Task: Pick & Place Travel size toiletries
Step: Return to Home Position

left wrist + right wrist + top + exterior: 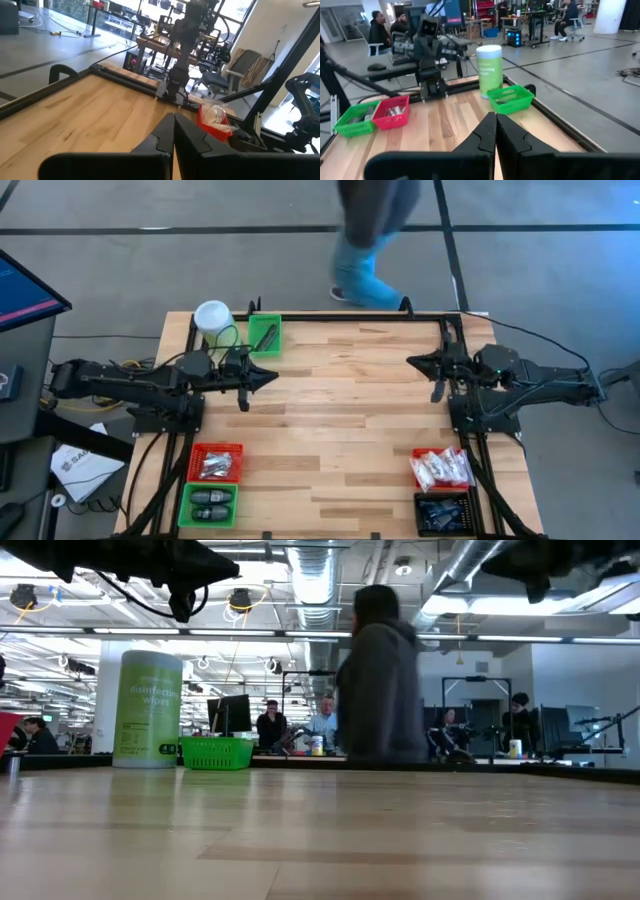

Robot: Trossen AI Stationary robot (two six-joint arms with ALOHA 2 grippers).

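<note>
Left gripper and right gripper (fingers together, empty) above table

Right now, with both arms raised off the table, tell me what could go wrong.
A person passes close by the table's far edge; an arm swinging outward might reach them. The white sachets pile above the right red bin's rim; one could slip out. The green canister stands near the shut left gripper; a sweep could tip it. The right gripper, also shut, hangs opposite.
</note>
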